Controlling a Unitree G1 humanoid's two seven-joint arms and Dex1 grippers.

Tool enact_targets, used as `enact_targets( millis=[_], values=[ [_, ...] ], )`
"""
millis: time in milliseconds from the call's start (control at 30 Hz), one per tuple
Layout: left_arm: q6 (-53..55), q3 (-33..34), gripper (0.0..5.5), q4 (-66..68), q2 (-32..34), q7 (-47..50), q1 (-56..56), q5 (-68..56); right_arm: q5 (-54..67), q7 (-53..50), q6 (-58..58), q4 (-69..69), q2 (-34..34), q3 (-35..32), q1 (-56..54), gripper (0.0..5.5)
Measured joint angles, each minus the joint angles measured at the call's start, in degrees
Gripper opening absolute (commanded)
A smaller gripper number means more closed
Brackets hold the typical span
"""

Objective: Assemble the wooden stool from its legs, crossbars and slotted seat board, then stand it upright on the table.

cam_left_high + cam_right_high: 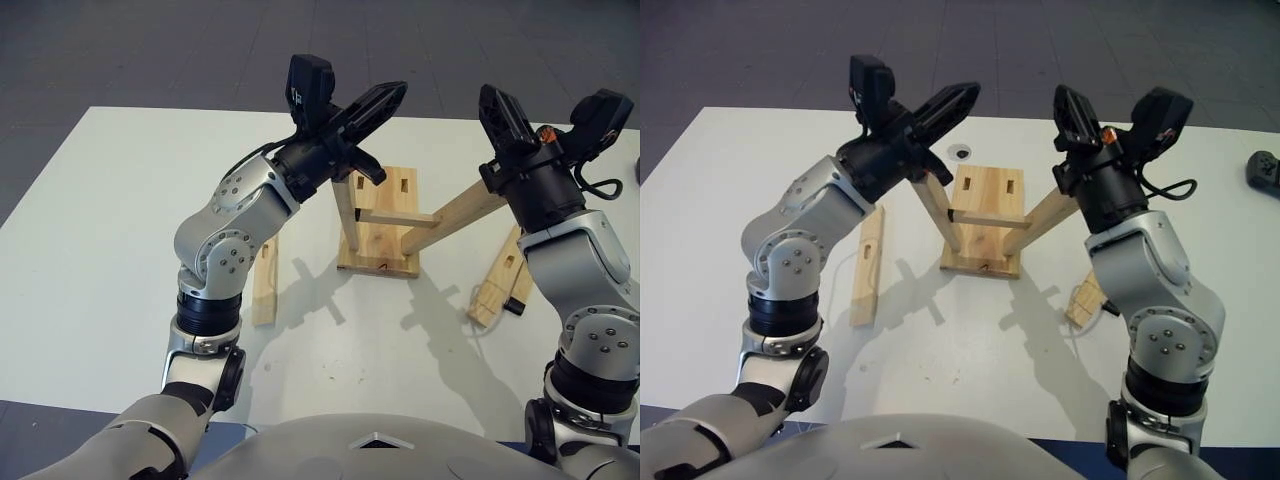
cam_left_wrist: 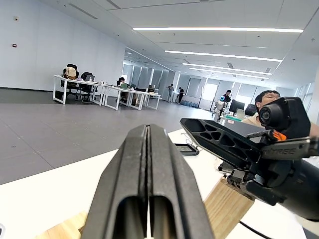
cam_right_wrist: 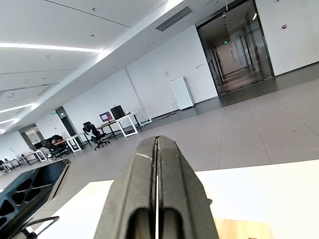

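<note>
The slotted seat board (image 1: 392, 188) lies flat mid-table. One leg (image 1: 347, 215) rises from its near left corner, and a second leg (image 1: 460, 212) leans out to the right. A thin crossbar (image 1: 398, 217) joins the two. My left gripper (image 1: 398, 90) is shut and points up and to the right, its base right over the upright leg's top. My right gripper (image 1: 490, 95) is also shut and points upward, with the leaning leg's upper end at its base. In both wrist views the fingers (image 2: 164, 169) (image 3: 169, 184) meet with nothing between them.
A loose slotted wooden piece (image 1: 265, 280) lies on the table by my left arm. More wooden pieces (image 1: 498, 282) lie by my right arm. A black device (image 1: 1265, 170) sits at the table's far right edge. The table (image 1: 110, 230) has free room on its left.
</note>
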Motion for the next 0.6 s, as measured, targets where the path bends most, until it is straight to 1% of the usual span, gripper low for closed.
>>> enact_targets(
  millis=[67,133,200,300,367,433,533,600],
  values=[
    [1.29,1.39,0.04,0.53,-1.83,0.62,-0.26,-2.99,1.03,-0.55,-0.84,0.47,0.21,-1.52,-1.64,0.00],
    [2.65,4.12,0.04,2.09,-2.56,2.18,-1.91,-5.79,2.32,-1.44,-2.05,0.67,0.20,-3.38,-4.35,0.00],
    [3.75,9.57,0.04,5.32,-2.42,5.85,-5.47,-8.68,4.15,-2.76,-3.68,0.98,-0.27,-6.03,-7.86,0.00],
    [3.10,15.59,0.04,7.11,0.20,8.48,-11.54,-10.03,4.71,-3.32,-4.20,1.13,-2.47,-9.47,-8.41,0.00],
    [2.37,16.94,0.04,6.45,2.72,9.90,-12.62,-8.55,3.74,-1.78,-4.11,1.43,-4.66,-13.04,-4.35,0.00],
    [2.45,16.08,0.04,4.16,4.68,11.45,-8.46,-5.07,1.78,0.51,-3.55,2.80,-5.59,-16.03,2.93,0.00],
    [3.64,13.02,0.04,0.39,6.68,14.53,2.78,1.07,-0.94,4.62,-3.27,4.94,-5.71,-19.64,12.39,0.00],
    [4.74,12.44,0.04,-2.23,6.96,17.55,10.43,4.22,-4.61,7.71,-3.49,6.98,-5.70,-20.89,18.31,0.00]
  ],
)
